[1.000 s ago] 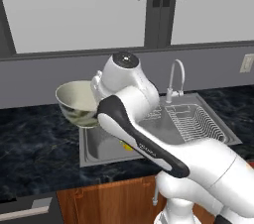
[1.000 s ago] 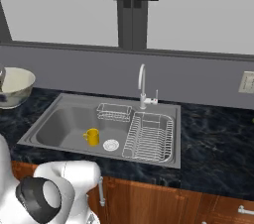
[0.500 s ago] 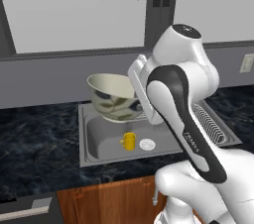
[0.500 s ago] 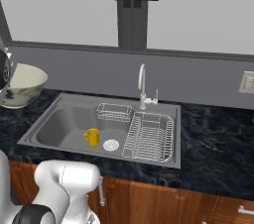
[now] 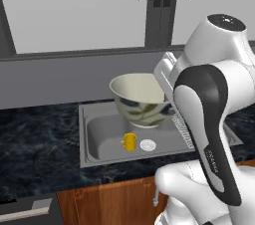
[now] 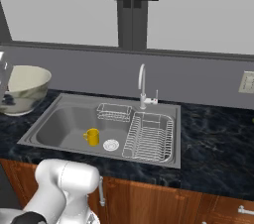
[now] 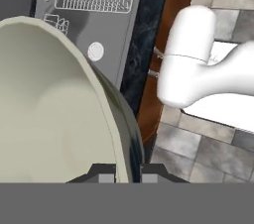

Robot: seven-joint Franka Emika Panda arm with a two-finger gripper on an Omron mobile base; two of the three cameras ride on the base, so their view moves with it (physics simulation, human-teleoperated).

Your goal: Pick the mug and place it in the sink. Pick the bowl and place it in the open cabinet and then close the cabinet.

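1. Cream-white inside and leaf-patterned outside, the bowl (image 5: 138, 98) hangs in the air above the sink (image 5: 99, 139), upright and slightly tilted, touching nothing but the hand.
2. From the hand camera, the bowl's rim (image 7: 106, 114) runs down between the two dark fingertips (image 7: 105, 174), so the hand (image 7: 128, 176) is pinched narrow on the bowl's wall, one finger inside and one outside.
3. In the right base view the bowl (image 6: 22, 89) sits at the far left edge, over the dark counter (image 6: 218, 143) beside the basin's left end.
4. Yellow mug (image 6: 92, 136) stands upright on the basin floor, just beside the round drain (image 6: 110, 144), handle towards the left in that view.
5. From the left base view the mug (image 5: 129, 142) lies below the bowl and a little in front of it, well apart from it.
6. Wire rack (image 6: 150, 137) fills the sink's right part, with a small wire basket (image 6: 113, 111) at the back of the basin.
7. Curved faucet (image 6: 143, 86) rises behind the sink, near the rack's back corner.
8. White arm (image 5: 211, 104) bends over the sink's right side, hiding the rack in the left base view.
9. Dark marbled counter surrounds the sink, with brown wooden fronts (image 6: 158, 200) under it.
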